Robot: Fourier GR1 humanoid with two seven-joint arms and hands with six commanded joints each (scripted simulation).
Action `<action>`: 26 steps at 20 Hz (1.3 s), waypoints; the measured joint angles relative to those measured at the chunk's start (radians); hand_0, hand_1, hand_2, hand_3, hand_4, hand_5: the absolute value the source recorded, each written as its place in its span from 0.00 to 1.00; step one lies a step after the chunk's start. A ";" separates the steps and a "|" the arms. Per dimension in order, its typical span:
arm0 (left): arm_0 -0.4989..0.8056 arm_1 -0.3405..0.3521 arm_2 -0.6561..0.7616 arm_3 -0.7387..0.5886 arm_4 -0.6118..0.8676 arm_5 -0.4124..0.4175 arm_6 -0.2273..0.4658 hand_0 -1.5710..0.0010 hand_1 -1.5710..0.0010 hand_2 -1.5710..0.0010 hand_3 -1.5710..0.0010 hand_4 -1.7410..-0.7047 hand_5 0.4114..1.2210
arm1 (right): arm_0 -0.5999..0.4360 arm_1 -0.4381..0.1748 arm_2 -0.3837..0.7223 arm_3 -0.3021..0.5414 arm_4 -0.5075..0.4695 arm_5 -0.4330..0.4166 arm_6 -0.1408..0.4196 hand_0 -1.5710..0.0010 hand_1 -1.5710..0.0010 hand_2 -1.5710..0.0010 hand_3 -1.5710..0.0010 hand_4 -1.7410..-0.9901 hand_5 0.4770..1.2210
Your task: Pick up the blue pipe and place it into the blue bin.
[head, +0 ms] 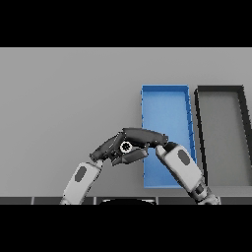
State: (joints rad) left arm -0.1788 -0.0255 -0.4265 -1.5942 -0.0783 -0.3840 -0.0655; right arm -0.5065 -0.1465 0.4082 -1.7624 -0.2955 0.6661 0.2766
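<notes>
Head view: the right hand [142,137], dark and long-fingered, reaches leftward from its white-and-grey forearm at the lower right, and lies across the left rim of the blue rectangular bin [165,101]. Whether its fingers are curled round anything cannot be told; they overlap the left hand [109,149], which comes up from the lower left and meets it just outside the bin's left wall. The left hand's finger state is just as unclear. Between the two hands shows a small pale ring with a dark centre, perhaps the end of a tube, but no blue pipe can be made out with certainty; if held, it is hidden by the hands.

So the pipe's long axis cannot be read. If it is indeed in hand, the bin lies immediately right of the hands, its open floor running away from the robot, with clear room inside. Beyond it, just beside its right wall, stands a dark grey rectangular bin [221,91]. The grey table [64,93] is open to the left.
</notes>
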 measured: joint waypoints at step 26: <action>-0.009 0.011 0.013 0.039 -0.050 -0.019 0.181 0.99 0.99 0.99 1.00 0.74 0.10 | -0.021 0.172 -0.158 -0.058 -0.100 0.008 0.165 0.00 0.00 0.00 0.00 0.33 1.00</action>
State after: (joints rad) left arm -0.1877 -0.0144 -0.4139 -1.5555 -0.1282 -0.4035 0.1159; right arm -0.5276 0.0258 0.2499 -1.8199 -0.3955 0.6743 0.4420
